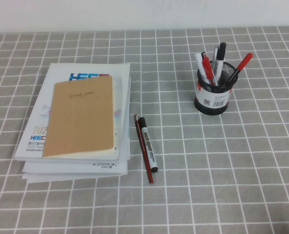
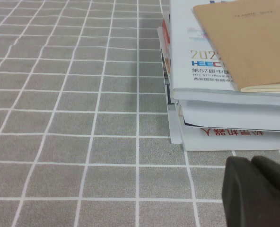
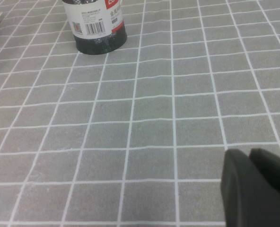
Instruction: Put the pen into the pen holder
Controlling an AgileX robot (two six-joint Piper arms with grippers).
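We see the pen (image 1: 148, 144) flat beside the book stack (image 1: 76, 161), reachable, well apart from the pen holder (image 1: 212, 97); left gripper (image 2: 258, 189) and right gripper (image 3: 256, 187) hover low, fingers seemingly closed, empty.

The bench (image 1: 222, 170) has a gray cloth with white squares. A pile of books (image 1: 76, 122) lies near its left edge. The pen (image 1: 148, 144) lies in the middle, touching a thin red pencil (image 1: 143, 148). The pen holder (image 1: 212, 95) stands toward the far right corner.
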